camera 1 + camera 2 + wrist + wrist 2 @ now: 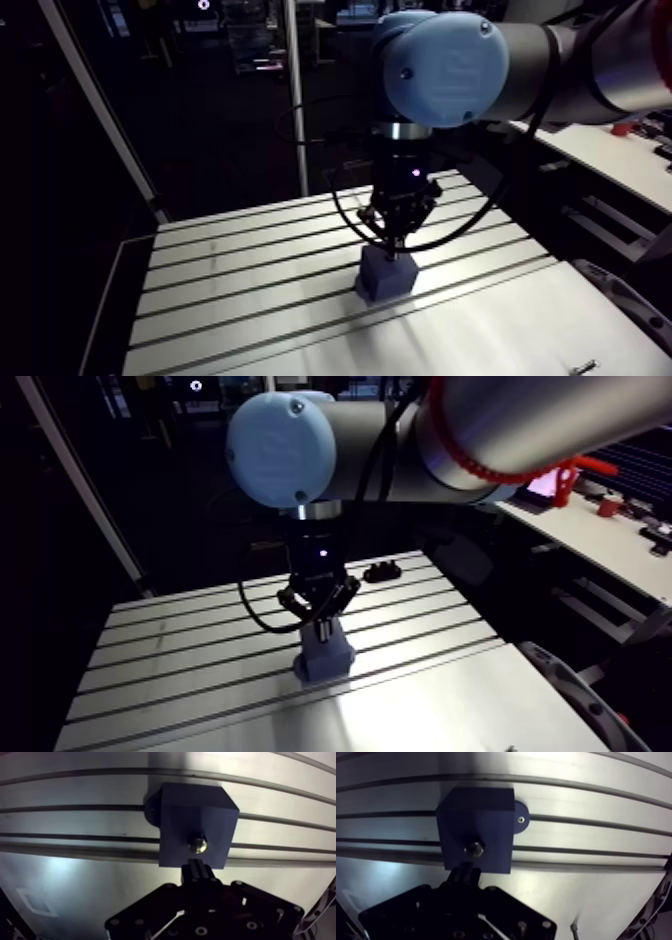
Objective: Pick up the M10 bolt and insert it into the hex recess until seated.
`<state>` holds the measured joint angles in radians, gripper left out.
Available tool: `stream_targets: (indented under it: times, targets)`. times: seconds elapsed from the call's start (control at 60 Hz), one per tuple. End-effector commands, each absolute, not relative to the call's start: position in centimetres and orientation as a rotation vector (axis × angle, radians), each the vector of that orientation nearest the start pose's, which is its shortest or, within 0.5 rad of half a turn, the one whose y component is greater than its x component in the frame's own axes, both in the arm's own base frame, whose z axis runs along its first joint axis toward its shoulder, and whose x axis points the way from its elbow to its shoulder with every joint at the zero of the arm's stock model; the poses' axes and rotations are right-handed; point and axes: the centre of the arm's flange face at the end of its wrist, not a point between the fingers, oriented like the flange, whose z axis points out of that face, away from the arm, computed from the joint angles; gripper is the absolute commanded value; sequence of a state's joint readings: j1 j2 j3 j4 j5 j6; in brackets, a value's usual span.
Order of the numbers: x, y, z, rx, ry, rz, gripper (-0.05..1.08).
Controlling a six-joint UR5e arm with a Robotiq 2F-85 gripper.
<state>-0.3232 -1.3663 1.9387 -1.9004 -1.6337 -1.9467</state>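
A dark blue block (197, 827) stands on the slotted table (250, 270), with a round foot (521, 819) sticking out at one side. In the wrist view, the metal end of the M10 bolt (197, 844) shows at the recess in the block's top face, just past the fingertips. My gripper (196, 866) hangs straight over the block, its fingers drawn close together on the bolt's shank. The arm view shows the gripper (395, 240) almost touching the block's top. How deep the bolt sits in the recess is hidden.
A small metal screw-like part (583, 368) lies on the smooth plate near the table's front right corner. A small dark object (383, 570) rests at the far edge of the table. Slots run across the table on both sides of the block.
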Motion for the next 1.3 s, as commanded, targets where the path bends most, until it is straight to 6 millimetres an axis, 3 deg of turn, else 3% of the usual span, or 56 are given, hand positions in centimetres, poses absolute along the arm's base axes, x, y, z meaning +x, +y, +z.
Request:
stream_targets:
  times: [0.017, 1.3]
  targets:
    - [-50.6, 3.6, 24.5, -0.106, 2.907, -0.023, 1.07]
    - [-50.5, 3.7, 23.4, -0.132, 2.879, -0.022, 1.07]
